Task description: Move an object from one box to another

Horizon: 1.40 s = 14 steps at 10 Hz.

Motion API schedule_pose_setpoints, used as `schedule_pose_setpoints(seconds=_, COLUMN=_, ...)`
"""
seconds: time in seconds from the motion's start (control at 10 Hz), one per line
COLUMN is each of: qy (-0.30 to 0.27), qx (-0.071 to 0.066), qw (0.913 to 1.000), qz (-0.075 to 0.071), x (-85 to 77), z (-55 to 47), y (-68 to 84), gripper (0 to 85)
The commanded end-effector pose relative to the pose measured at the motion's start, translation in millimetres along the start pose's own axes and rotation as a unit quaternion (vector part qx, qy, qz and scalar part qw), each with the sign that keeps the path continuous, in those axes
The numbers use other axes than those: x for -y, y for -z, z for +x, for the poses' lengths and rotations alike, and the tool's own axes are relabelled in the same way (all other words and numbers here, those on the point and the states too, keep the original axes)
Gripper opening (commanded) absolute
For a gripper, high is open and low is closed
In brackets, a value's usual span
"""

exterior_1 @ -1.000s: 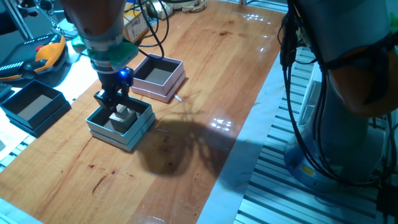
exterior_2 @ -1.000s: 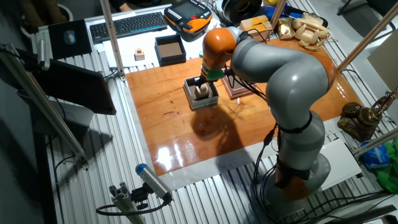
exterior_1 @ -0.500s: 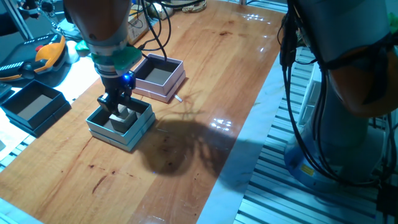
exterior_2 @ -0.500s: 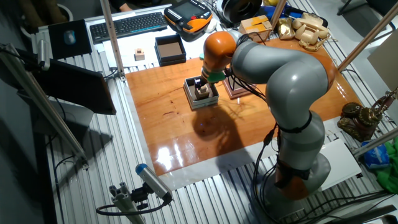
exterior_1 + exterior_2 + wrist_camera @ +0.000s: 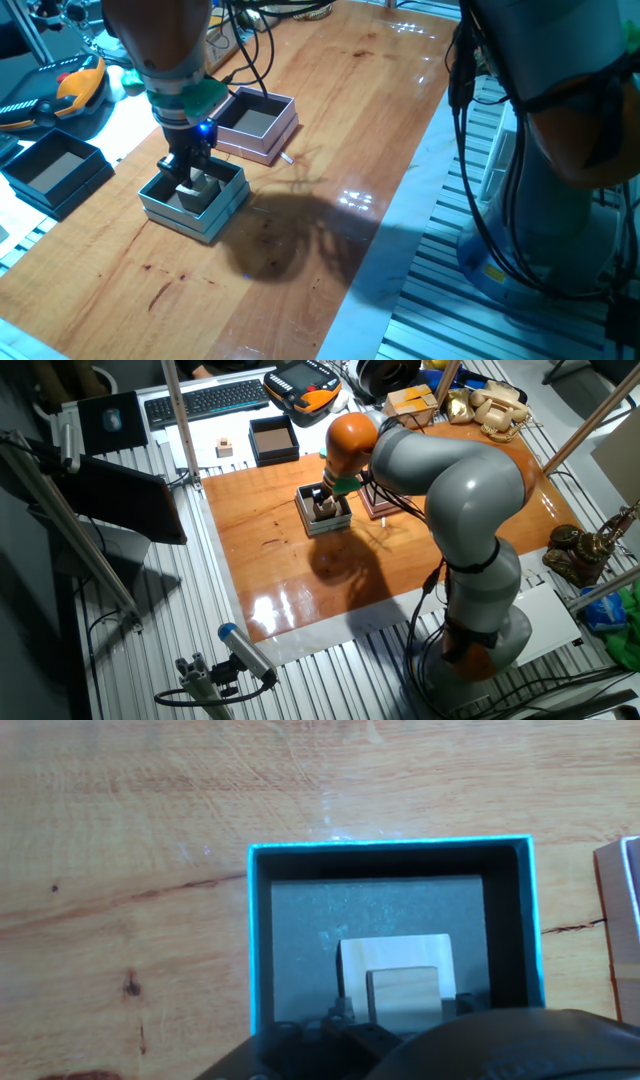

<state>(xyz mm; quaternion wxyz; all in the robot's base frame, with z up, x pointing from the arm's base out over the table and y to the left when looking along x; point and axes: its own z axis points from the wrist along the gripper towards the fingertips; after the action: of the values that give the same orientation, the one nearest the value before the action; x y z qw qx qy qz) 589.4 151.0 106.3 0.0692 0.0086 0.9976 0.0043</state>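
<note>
The teal-blue box [image 5: 215, 213] [image 5: 312, 525] [image 5: 256, 930] stands on the wooden table with a pale wooden block [image 5: 197, 184] [image 5: 396, 963] inside it. My gripper [image 5: 189, 172] [image 5: 322, 502] [image 5: 401, 1012] reaches down into this box, open, with one finger on each side of the block. Whether the pads touch the block cannot be made out. The pink-lilac box [image 5: 258, 124] [image 5: 625, 920] sits just beyond the teal one and holds nothing I can see. In the other fixed view the arm hides most of it.
A black square box [image 5: 50, 170] [image 5: 273, 438] lies off the table's far side, next to a small wooden piece [image 5: 224, 448]. A keyboard [image 5: 205, 400], a pendant [image 5: 60, 95] and clutter sit behind. The table edge [image 5: 400, 200] runs along the right.
The gripper has sunk lower into the teal box. The block and the boxes have not moved.
</note>
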Motion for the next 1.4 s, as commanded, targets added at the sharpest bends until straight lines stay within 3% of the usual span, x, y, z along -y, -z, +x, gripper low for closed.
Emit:
schedule_pose_setpoints(seconds=0.0, qy=0.002, qx=0.0, qw=1.0, qz=0.0, x=-0.3, z=-0.2, y=-0.5, gripper=51.0)
schedule_pose_setpoints(seconds=0.7, qy=0.011, qx=-0.002, qw=0.9999, qz=-0.003, x=-2.0, z=-1.8, y=-2.6, gripper=51.0)
schedule_pose_setpoints(seconds=1.0, qy=0.025, qx=-0.006, qw=0.9997, qz=-0.003, x=-1.5, z=-7.1, y=0.8, gripper=51.0)
schedule_pose_setpoints(seconds=1.1, qy=0.031, qx=-0.009, qw=0.9995, qz=-0.004, x=-1.1, z=-8.4, y=1.5, gripper=34.0)
schedule_pose_setpoints(seconds=1.3, qy=0.035, qx=-0.01, qw=0.9993, qz=-0.006, x=-0.5, z=-7.8, y=-1.3, gripper=34.0)
